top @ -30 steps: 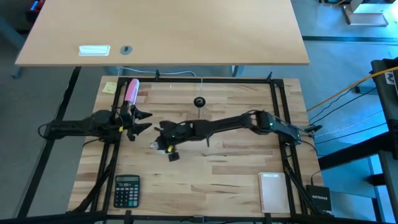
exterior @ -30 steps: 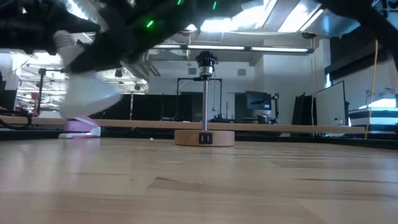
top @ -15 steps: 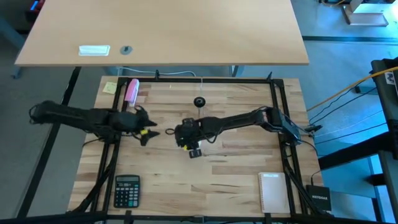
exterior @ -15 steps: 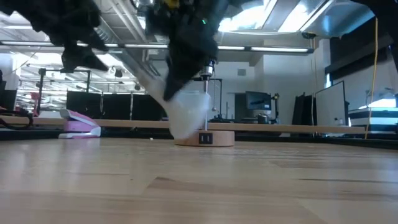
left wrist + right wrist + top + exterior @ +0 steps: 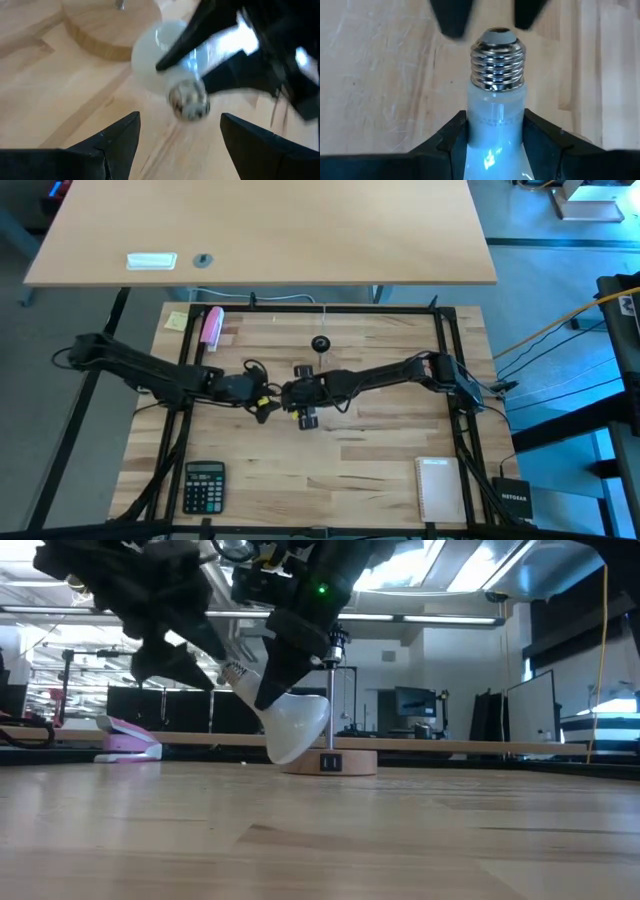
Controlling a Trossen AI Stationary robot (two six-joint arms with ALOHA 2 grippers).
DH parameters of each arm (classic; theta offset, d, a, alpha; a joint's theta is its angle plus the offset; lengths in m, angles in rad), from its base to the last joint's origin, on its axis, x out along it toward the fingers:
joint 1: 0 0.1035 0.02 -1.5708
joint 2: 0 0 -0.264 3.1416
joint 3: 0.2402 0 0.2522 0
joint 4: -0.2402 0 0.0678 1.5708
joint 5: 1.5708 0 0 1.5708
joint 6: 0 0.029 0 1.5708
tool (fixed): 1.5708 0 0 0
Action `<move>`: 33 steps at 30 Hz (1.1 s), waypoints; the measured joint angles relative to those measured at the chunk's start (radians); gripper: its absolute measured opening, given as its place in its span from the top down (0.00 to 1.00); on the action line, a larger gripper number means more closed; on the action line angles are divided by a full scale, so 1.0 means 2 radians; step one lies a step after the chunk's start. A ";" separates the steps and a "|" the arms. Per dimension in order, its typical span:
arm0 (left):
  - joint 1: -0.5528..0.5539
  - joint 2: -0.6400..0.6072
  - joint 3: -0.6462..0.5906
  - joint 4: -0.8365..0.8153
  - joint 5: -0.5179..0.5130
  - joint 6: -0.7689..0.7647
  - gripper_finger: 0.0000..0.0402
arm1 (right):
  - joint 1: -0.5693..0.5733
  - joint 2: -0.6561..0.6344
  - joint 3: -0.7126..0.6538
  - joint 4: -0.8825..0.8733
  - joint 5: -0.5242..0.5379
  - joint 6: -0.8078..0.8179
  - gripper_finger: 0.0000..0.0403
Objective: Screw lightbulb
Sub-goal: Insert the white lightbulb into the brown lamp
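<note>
On the tabletop [image 5: 380, 460] I see the lamp base [image 5: 328, 761] behind. My right gripper [image 5: 292, 396] pinches the bulb [image 5: 292, 725] by its neck, above the wood. Its axis is tilted, the screw base toward my left gripper [image 5: 262, 402], jaws spread. If the left closes off-centre, I think the bulb may twist or slip.

Both arms reach toward mid-bench. The left pincer [image 5: 266, 402] stands spread wide and grips nothing, pointing at the right pincer [image 5: 292, 396], which is clamped on the lightbulb [image 5: 495, 135] it carries.
</note>
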 joint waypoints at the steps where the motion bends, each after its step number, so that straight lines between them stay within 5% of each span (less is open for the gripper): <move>1: 0.001 0.006 0.000 0.011 -0.006 -0.007 0.34 | 0.000 0.000 0.000 0.000 0.000 0.000 0.61; 22: 0.010 0.065 0.000 0.077 -0.022 -0.005 0.35 | 0.000 0.000 0.000 0.011 -0.004 -0.002 0.61; 33: 0.009 0.065 0.000 0.076 -0.011 0.020 0.65 | 0.000 0.000 0.000 0.012 -0.004 -0.002 0.62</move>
